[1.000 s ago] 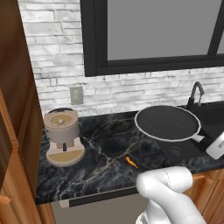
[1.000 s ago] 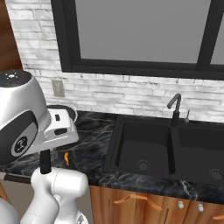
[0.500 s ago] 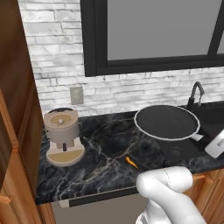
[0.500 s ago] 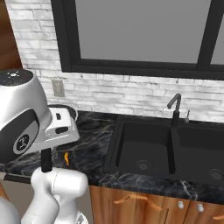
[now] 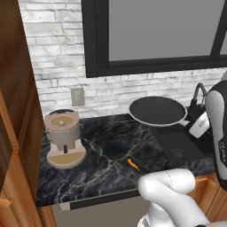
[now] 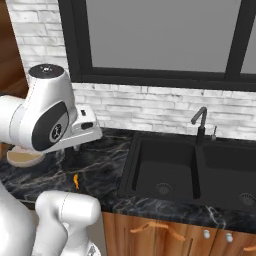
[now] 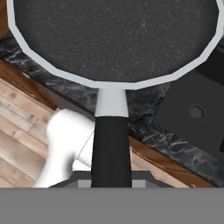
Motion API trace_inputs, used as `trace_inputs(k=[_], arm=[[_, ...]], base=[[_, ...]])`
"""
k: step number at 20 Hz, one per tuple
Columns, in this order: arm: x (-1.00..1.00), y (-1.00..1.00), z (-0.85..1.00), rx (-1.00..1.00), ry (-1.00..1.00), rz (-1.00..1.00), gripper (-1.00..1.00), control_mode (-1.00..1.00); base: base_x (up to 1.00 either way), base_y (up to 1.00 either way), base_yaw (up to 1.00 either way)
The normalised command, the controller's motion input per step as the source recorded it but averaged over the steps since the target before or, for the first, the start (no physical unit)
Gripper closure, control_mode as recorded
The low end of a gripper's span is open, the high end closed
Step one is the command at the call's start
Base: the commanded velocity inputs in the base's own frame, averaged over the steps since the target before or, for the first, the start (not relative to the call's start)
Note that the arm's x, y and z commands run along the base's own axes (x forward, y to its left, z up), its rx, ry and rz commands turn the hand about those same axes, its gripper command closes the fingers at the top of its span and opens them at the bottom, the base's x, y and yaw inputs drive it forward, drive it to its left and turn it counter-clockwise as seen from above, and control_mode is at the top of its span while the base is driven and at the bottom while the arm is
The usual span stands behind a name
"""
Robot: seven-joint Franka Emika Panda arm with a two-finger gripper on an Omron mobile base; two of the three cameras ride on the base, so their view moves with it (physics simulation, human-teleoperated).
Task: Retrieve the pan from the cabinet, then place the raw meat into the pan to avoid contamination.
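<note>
My hand point(image 7: 111, 181) is clamped on the pan point(image 5: 158, 111) by its handle, pan level above the counter point(image 5: 106, 155), handle pointing toward the sink point(image 6: 165, 170).

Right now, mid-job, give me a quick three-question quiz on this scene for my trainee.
1. True or false: the round black frying pan with the silver rim lies flat on the dark marble counter.
2. What is the two-finger gripper closed on?
3. The small orange-red sliver of raw meat lies: A) in the pan, B) on the counter near its front edge, C) in the black sink.

Key: 1 false, it is held up above the counter. 2 the pan's handle. 3 B.
</note>
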Motion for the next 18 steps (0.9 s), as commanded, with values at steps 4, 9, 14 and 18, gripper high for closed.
trace_inputs(k=[4,9,14,18], arm=[[0.92,0.0,-0.03,0.0,0.0,0.05,1.0,-1.0],[0.88,0.0,-0.12,0.0,0.0,0.05,1.0,-1.0],[0.7,0.0,-0.16,0.0,0.0,0.05,1.0,-1.0],[0.33,0.0,-0.17,0.0,0.0,0.02,1.0,-1.0]], base=[[0.0,0.0,0.0],[0.0,0.0,0.0],[0.0,0.0,0.0],[0.0,0.0,0.0]])
